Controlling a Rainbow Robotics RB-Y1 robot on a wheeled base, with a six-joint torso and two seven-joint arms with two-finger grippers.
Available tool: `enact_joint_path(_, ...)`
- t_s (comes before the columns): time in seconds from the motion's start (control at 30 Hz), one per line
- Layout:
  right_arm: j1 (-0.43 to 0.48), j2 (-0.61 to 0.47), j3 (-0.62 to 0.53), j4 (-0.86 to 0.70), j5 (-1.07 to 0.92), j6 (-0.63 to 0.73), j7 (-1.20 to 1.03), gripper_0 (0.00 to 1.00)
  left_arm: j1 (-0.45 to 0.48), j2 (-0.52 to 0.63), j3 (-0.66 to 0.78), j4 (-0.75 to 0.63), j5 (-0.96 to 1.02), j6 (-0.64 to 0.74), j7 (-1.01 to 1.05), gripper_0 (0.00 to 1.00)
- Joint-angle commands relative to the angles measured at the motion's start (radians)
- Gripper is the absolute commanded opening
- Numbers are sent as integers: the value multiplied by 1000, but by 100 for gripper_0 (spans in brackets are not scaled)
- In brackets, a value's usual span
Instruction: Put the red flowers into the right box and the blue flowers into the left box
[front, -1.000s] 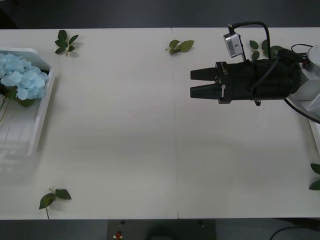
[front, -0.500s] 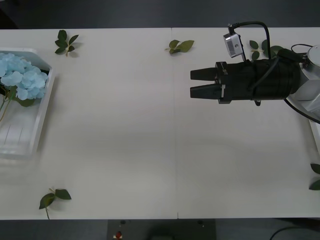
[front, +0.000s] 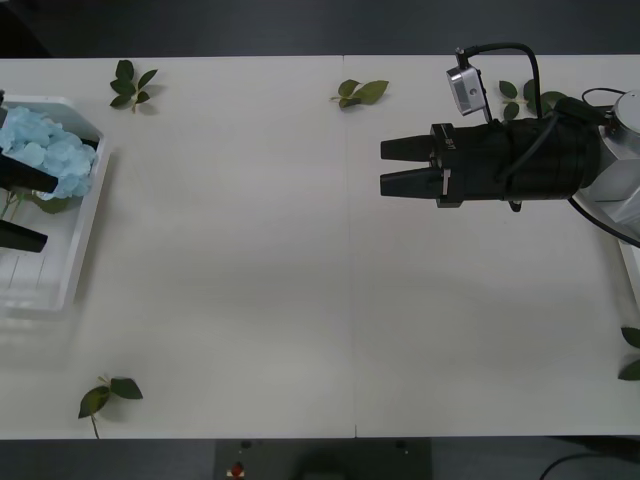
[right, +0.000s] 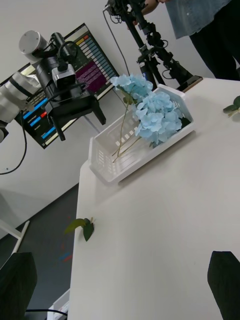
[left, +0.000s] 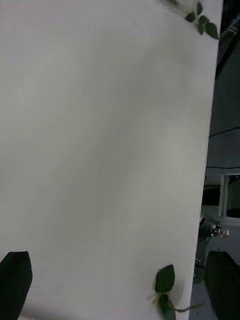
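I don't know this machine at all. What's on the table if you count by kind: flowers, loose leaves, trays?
Blue flowers: 2 clusters I can tell apart, bunched together, perhaps more
Green leaf sprigs: 5
White boxes: 2, the left box and the right box
Total: 9

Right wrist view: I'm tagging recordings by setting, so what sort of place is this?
Probably a robotics lab or test room. A plain white table stands before a wall monitor showing coloured panels, jointed black arms stand behind it, and artificial blue flowers lie in the left box as props.
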Motion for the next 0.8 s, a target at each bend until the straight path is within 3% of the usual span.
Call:
enact_joint_path(0.03,-2,8,0,-32,-8,0,20,100,-72,22,-113,-17,118,-78,-43,100)
enact_joint_path(0.4,-2,8,0,-32,-8,0,20,100,-170,53,-323,-20,285,-232,-43,100)
enact_joint_path(0.8,-2,8,0,-32,-8,0,20,100,-233,52,-300,-97,216,-178,-43,100)
